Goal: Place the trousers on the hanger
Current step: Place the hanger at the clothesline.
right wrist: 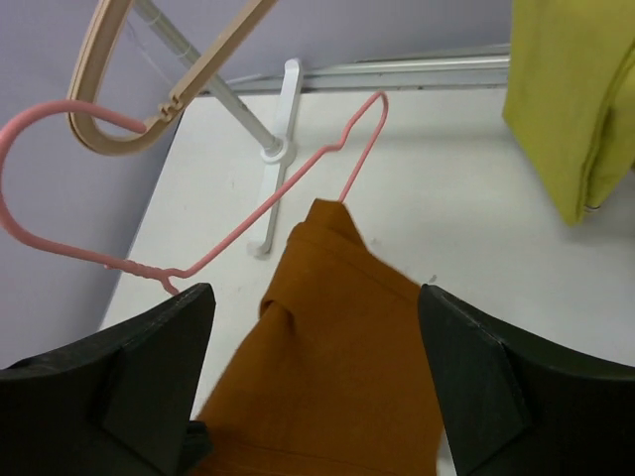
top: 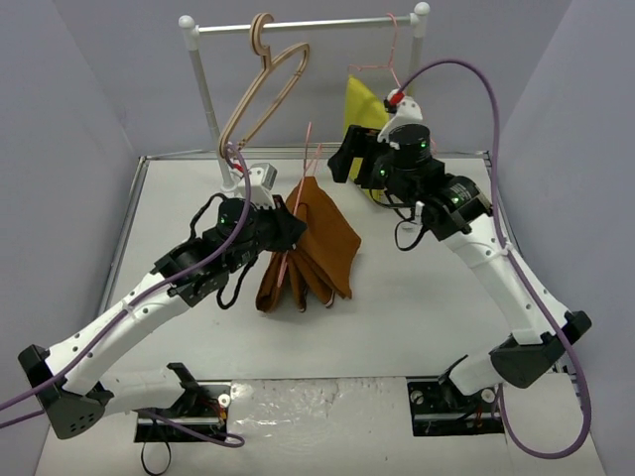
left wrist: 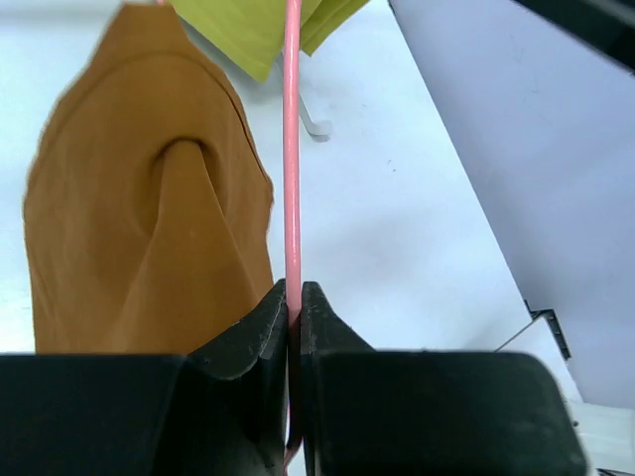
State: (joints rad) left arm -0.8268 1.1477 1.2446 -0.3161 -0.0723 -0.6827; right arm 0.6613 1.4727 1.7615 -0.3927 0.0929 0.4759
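The rust-brown trousers (top: pixel 319 248) hang folded over the thin pink hanger (top: pixel 308 154) at the middle of the table. My left gripper (top: pixel 291 226) is shut on the hanger's wire (left wrist: pixel 293 178), with the trousers (left wrist: pixel 139 228) hanging just to its right. My right gripper (top: pixel 347 169) is open and empty, behind and above the trousers. In the right wrist view its jaws (right wrist: pixel 316 297) stand wide apart over the trousers (right wrist: pixel 337 377). The hanger's hook and shoulder (right wrist: pixel 248 213) show beyond them.
A white rack (top: pixel 298 26) stands at the back, its foot (right wrist: pixel 283 109) on the table. A beige wooden hanger (top: pixel 263 89) and a second pink hanger (top: pixel 394 50) hang from the rail. A mustard-yellow garment (top: pixel 362 104) hangs beside my right gripper. Grey walls enclose the table.
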